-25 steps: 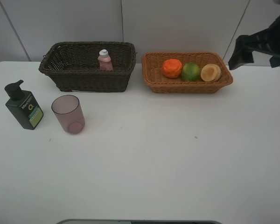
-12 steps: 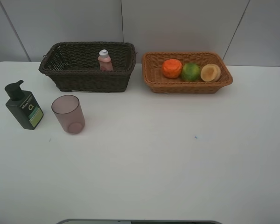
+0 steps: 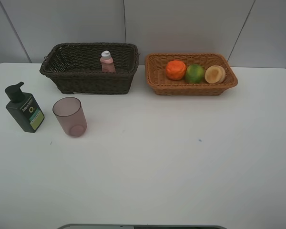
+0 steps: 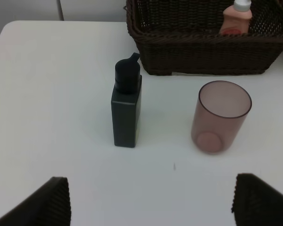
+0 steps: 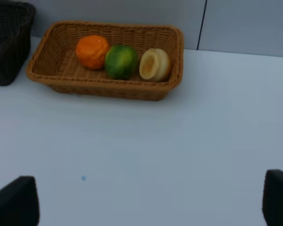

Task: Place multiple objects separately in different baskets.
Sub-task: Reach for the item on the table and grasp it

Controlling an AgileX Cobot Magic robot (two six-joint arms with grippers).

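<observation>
The dark brown basket (image 3: 95, 82) at the back left holds the slim pink bottle (image 3: 106, 62), upright. The tan basket (image 3: 190, 89) at the back right holds the orange fruit (image 3: 176, 69), the green fruit (image 3: 195, 73) and the peach-like fruit (image 3: 215, 74). The dark green pump bottle (image 3: 24, 109) and the pink-brown cup (image 3: 70, 117) stand on the table in front of the dark basket. My left gripper (image 4: 151, 205) is open and empty, short of the pump bottle (image 4: 126, 110) and the cup (image 4: 220, 115). My right gripper (image 5: 146, 202) is open and empty, well back from the tan basket (image 5: 99, 88). Neither gripper shows in the exterior view.
The white table (image 3: 171, 157) stretches in front of the baskets. A grey panelled wall (image 3: 181, 24) stands right behind them. The table's front edge (image 3: 143, 226) shows at the bottom of the exterior view.
My right arm, seen at the upper right one second ago, has drawn back out of the exterior view. The objects have not moved.
</observation>
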